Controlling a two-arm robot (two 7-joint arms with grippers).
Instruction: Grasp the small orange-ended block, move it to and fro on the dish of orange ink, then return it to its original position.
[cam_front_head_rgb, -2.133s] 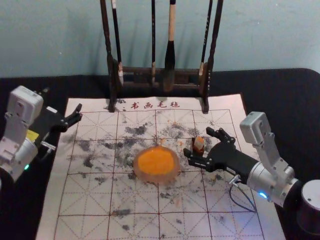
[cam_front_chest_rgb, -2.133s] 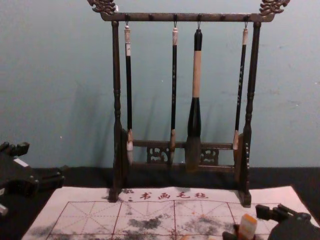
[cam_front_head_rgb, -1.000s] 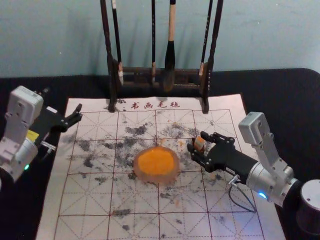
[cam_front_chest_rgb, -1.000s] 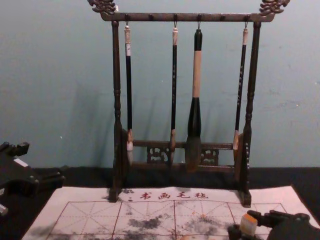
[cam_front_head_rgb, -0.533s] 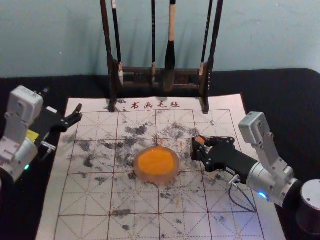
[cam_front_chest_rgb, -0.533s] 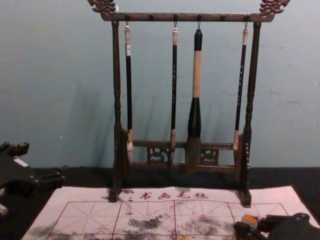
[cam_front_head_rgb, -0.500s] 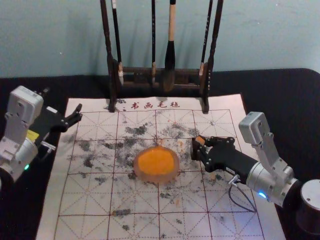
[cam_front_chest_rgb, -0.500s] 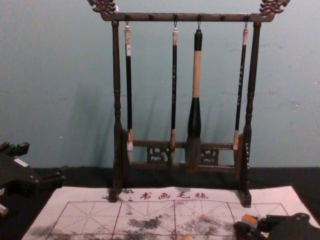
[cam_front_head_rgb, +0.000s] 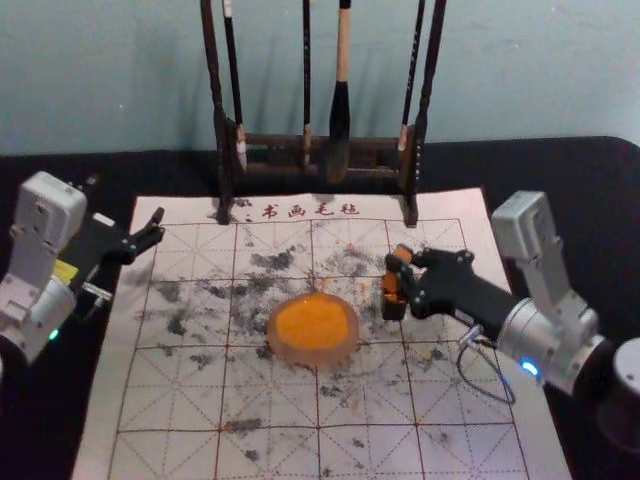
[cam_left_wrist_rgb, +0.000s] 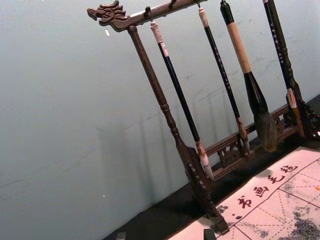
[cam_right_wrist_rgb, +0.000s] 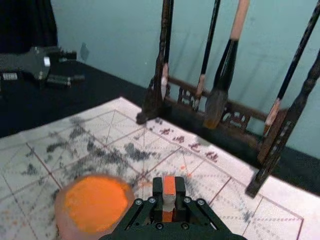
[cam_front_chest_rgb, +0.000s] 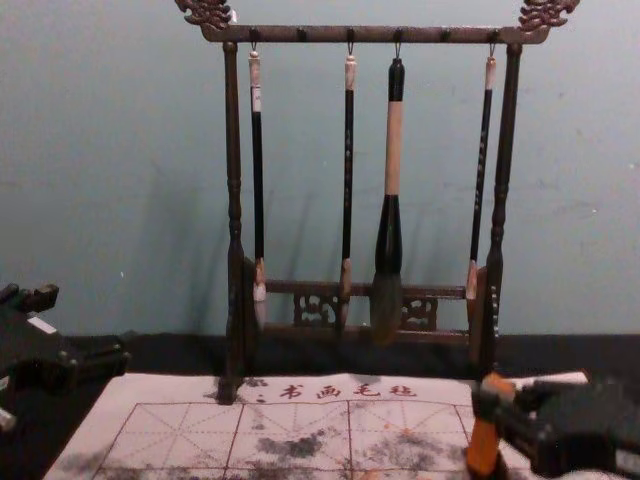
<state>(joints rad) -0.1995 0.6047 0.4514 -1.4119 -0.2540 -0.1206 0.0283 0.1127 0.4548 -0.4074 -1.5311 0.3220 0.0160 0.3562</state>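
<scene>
My right gripper (cam_front_head_rgb: 395, 272) is shut on the small orange-ended block (cam_front_head_rgb: 402, 250), right of the ink dish (cam_front_head_rgb: 292, 350). A small dark holder (cam_front_head_rgb: 394, 310) stands under the block; whether they touch, I cannot tell. In the right wrist view the block (cam_right_wrist_rgb: 169, 185) is upright between the fingertips of my right gripper (cam_right_wrist_rgb: 169, 199), with orange above and below a whitish band. The chest view shows the block's long orange lower part (cam_front_chest_rgb: 483, 446). My left gripper (cam_front_head_rgb: 152, 229) stays parked at the mat's left edge, open; its tips show low in the left wrist view (cam_left_wrist_rgb: 165, 235).
A dark wooden rack (cam_front_head_rgb: 275, 158) with several hanging brushes stands at the mat's far edge. The ink-stained white mat (cam_front_head_rgb: 170, 400) lies on a black-covered table (cam_front_head_rgb: 560, 200), with a plain wall behind.
My right gripper first closed around the block, then rose with it, baring the block's orange lower part and the dark holder beneath. The left arm has kept still.
</scene>
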